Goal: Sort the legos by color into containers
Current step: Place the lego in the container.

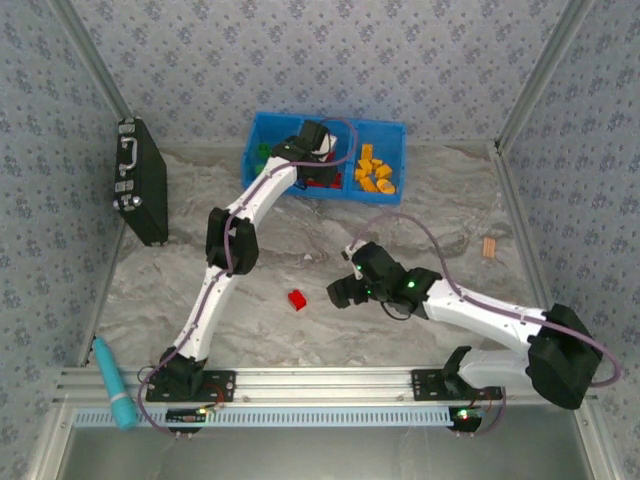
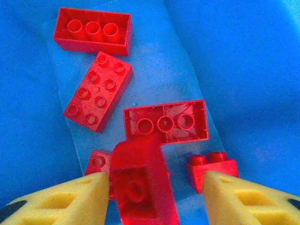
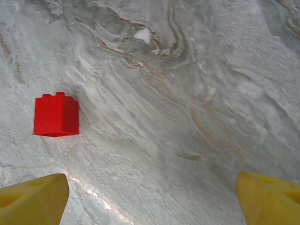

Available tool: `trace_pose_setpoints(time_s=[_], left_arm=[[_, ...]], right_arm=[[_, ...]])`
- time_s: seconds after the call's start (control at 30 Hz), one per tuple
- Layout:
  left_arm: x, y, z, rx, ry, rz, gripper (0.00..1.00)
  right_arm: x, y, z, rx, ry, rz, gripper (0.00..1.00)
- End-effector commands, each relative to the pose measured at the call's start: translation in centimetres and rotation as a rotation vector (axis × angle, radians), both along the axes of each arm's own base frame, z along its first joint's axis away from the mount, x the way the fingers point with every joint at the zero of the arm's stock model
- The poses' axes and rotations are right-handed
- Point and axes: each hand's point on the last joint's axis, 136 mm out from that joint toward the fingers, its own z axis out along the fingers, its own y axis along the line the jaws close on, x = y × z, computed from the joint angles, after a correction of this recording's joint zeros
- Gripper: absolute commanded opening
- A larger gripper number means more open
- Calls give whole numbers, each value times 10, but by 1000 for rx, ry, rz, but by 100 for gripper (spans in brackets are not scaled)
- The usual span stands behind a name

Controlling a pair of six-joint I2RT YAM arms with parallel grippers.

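Near the middle of the worktop (image 1: 250,290), closer to its near edge: one loose red brick (image 3: 56,115), squat, no clear long axis, studs toward the top of the right wrist view. Ahead and left of the right gripper (image 3: 152,187), untouched, outside its widely spread, empty pads.

At the far edge, the blue bin (image 1: 380,124); in its middle compartment, red legos (image 2: 98,91) at mixed angles. Between the parted fingers of the left gripper (image 2: 155,182), a tilted red brick (image 2: 140,187), hollow side up, clear of the right pad, cut off by the lower frame edge.

Green pieces (image 1: 262,152) partly hidden behind the left arm (image 1: 225,240); orange legos (image 1: 375,172) in the right compartment.
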Motion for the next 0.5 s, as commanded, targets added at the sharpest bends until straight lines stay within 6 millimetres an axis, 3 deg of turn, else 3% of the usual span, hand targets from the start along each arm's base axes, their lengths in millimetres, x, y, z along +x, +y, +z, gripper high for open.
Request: trace_pose_setpoints(time_s=[0.0,0.13,0.23,0.3,0.47], left_arm=[[8,4,39,-35,-69,-1,58],[5,3,91,-73,-154,-33,59],[-5,8,142,-93,-228,-53,61],[-15,17,179,-88,-283,-63,62],[-44,48,236,-60,-375,-57,64]], right_arm=[[4,19,1,-39,-16,48,93],[0,46,-8,-66,-8,132,93],[-1,62,-13,-86,7,185,93],[-4,73,-17,-98,18,226,93],[-11,97,-26,-111,45,309,94]])
